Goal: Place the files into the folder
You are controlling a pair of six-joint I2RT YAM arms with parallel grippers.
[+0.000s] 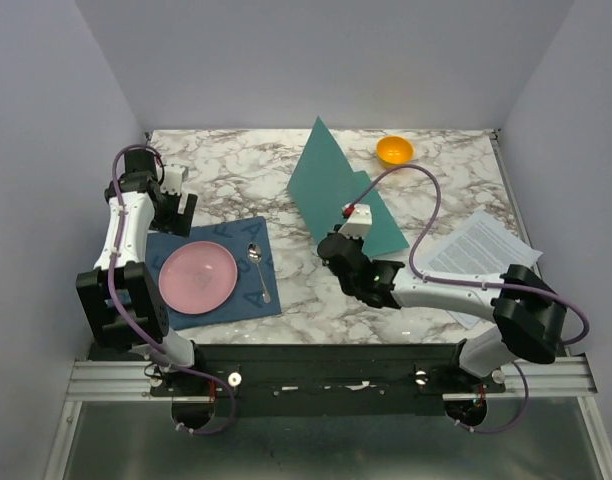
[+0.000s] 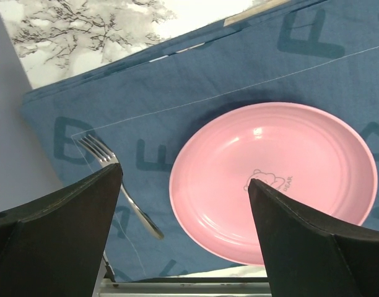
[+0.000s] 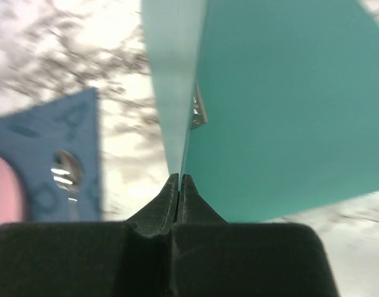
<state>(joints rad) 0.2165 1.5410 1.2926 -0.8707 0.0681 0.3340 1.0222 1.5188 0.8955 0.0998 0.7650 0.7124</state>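
The teal-green folder (image 1: 326,175) lies mid-table with its front cover raised nearly upright and its back cover flat. My right gripper (image 1: 333,243) is shut on the near edge of the raised cover. In the right wrist view the fingertips (image 3: 179,180) pinch the thin cover edge (image 3: 171,80), with the folder's inside (image 3: 288,111) and its small metal clip (image 3: 199,112) to the right. The files (image 1: 481,250), white printed sheets, lie on the table at the right, partly under the right arm. My left gripper (image 1: 176,212) is open and empty over the placemat (image 2: 184,179).
A dark blue placemat (image 1: 251,285) at the left holds a pink plate (image 1: 197,276) and a spoon (image 1: 258,270). A fork (image 2: 106,162) lies on it in the left wrist view. An orange bowl (image 1: 394,150) stands at the back, right of the folder.
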